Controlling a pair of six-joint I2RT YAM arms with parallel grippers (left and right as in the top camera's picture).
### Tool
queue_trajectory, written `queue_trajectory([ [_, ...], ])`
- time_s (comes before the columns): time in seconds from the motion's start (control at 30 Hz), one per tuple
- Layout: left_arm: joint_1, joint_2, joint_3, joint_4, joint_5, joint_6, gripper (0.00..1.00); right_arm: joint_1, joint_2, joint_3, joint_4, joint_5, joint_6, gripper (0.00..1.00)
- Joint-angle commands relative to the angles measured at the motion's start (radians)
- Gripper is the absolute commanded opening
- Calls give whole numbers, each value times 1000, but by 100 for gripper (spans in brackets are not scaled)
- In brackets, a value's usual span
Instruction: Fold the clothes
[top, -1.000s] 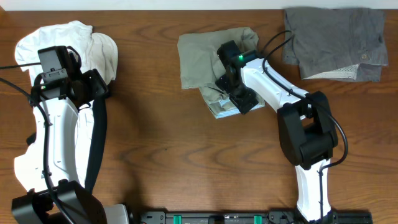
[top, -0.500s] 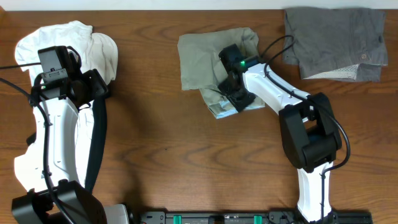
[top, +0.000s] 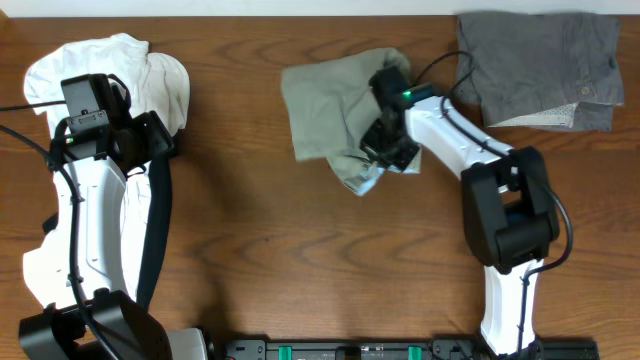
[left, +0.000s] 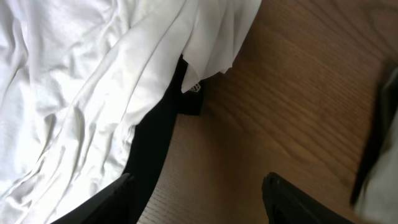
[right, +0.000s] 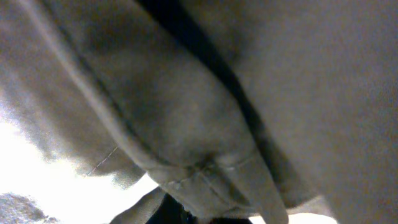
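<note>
My right gripper (top: 386, 155) pinches the khaki shorts (top: 320, 100) at upper centre; my left gripper (left: 198, 190) hangs open beside the white T-shirt (left: 74, 93).

Right tool (top: 386, 153) on khaki shorts (top: 320, 100)

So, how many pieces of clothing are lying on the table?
4: white T-shirt and a black garment under it far left, khaki shorts top centre, grey shorts top right. Something could hide beneath them.
</note>
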Motion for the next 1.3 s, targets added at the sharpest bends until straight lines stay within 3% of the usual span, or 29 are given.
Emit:
queue_trajectory([
  [0.0, 4, 2, -8, -1, -8, -13, 66, -75, 26, -32, -30, 3, -349, 1],
  [0.17, 4, 2, -8, -1, -8, -13, 66, -161, 26, -32, 11, 50, -622, 11],
  [0.2, 4, 2, -8, -1, -8, -13, 66, -172, 26, -32, 26, 51, -669, 19],
  [0.3, 4, 2, -8, -1, -8, -13, 66, -200, 26, -29, 54, 45, -719, 63],
  [0.37, 4, 2, -8, -2, -8, -13, 66, -214, 25, -20, 39, -9, -719, 79],
  [0.43, 4, 2, -8, -3, -8, -13, 66, -226, 19, -13, 12, -84, -718, 88],
  [0.77, 4, 2, -8, -5, -7, -14, 66, -238, -63, -13, -58, -91, -499, 91],
  [1.27, 4, 2, -8, -5, -7, -13, 66, -167, -62, -297, 320, -81, -350, 92],
])
